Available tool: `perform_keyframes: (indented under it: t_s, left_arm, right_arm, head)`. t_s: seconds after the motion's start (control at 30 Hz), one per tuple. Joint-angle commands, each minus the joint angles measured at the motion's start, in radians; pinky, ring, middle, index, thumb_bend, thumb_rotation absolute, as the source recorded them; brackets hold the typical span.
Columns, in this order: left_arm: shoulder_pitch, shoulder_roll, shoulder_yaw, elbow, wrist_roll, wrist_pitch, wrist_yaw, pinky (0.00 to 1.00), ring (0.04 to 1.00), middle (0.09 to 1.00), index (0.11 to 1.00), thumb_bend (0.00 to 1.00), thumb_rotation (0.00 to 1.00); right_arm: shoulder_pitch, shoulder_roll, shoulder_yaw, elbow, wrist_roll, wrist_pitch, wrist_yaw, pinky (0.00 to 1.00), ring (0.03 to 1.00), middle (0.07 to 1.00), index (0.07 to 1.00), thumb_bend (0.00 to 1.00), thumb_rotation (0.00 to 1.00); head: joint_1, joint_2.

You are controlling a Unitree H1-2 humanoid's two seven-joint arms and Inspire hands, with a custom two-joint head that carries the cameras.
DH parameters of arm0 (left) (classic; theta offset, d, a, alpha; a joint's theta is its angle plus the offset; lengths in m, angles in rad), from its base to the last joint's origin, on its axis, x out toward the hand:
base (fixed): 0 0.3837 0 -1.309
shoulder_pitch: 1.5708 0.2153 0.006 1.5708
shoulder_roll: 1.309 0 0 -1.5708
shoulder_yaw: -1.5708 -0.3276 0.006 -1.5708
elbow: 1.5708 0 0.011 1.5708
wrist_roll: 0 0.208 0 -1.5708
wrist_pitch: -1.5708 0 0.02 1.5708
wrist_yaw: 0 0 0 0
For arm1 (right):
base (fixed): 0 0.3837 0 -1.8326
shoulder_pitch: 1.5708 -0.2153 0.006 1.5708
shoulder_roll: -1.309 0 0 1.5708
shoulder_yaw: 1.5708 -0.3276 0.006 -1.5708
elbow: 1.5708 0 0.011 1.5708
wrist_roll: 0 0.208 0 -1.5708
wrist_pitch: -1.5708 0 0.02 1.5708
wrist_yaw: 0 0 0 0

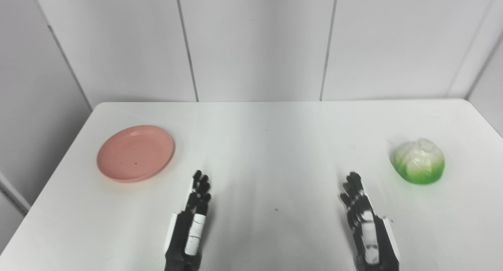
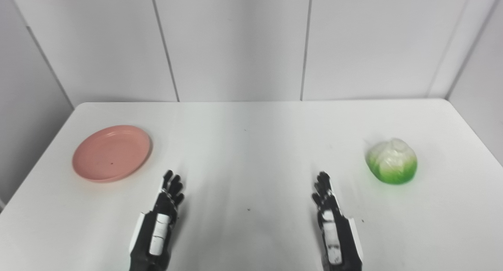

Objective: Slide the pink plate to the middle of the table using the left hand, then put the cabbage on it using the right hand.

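A pink plate lies empty on the left side of the white table. A green and white cabbage sits on the right side. My left hand is open and empty near the front edge, to the right of and nearer than the plate, not touching it. My right hand is open and empty near the front edge, to the left of and nearer than the cabbage, apart from it. The scene also shows in the right eye view, with the plate and the cabbage.
A white panelled wall stands right behind the table's far edge. The table's left edge runs close beside the plate. A few small dark specks mark the tabletop between the hands.
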Motion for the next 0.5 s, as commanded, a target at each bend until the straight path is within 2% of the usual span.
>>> perform_keyframes:
  t_s: [0.0, 0.03, 0.1, 0.17, 0.47]
  left_arm:
    - [0.095, 0.007, -0.004, 0.024, 0.018, -0.059, 0.014, 1.0, 1.0, 1.0, 1.0, 0.89, 0.9]
    - [0.092, 0.006, -0.007, 0.034, 0.02, -0.068, 0.018, 1.0, 1.0, 1.0, 1.0, 0.9, 0.9]
    - [0.086, 0.004, -0.014, 0.058, 0.023, -0.086, 0.026, 1.0, 1.0, 1.0, 1.0, 0.91, 0.9]
    - [0.079, 0.003, -0.017, 0.08, 0.027, -0.101, 0.033, 1.0, 1.0, 1.0, 1.0, 0.91, 0.89]
    - [0.055, 0.001, -0.021, 0.149, 0.037, -0.166, 0.056, 1.0, 1.0, 1.0, 1.0, 0.93, 0.83]
  right_arm:
    - [0.043, -0.047, -0.026, 0.082, 0.016, -0.02, 0.01, 1.0, 1.0, 1.0, 0.983, 0.9, 1.0]
    - [0.042, -0.048, -0.03, 0.092, 0.021, -0.025, 0.013, 1.0, 1.0, 1.0, 0.979, 0.9, 1.0]
    - [0.033, -0.052, -0.038, 0.124, 0.026, -0.043, 0.02, 1.0, 1.0, 1.0, 0.975, 0.91, 1.0]
    - [0.024, -0.055, -0.043, 0.151, 0.027, -0.06, 0.026, 1.0, 1.0, 1.0, 0.976, 0.92, 1.0]
    - [-0.001, -0.065, -0.058, 0.231, 0.04, -0.114, 0.049, 1.0, 1.0, 1.0, 0.996, 0.92, 1.0]
  head:
    - [0.019, -0.02]
    - [0.019, -0.02]
    - [0.047, -0.057]
    - [0.06, -0.076]
    - [0.101, -0.117]
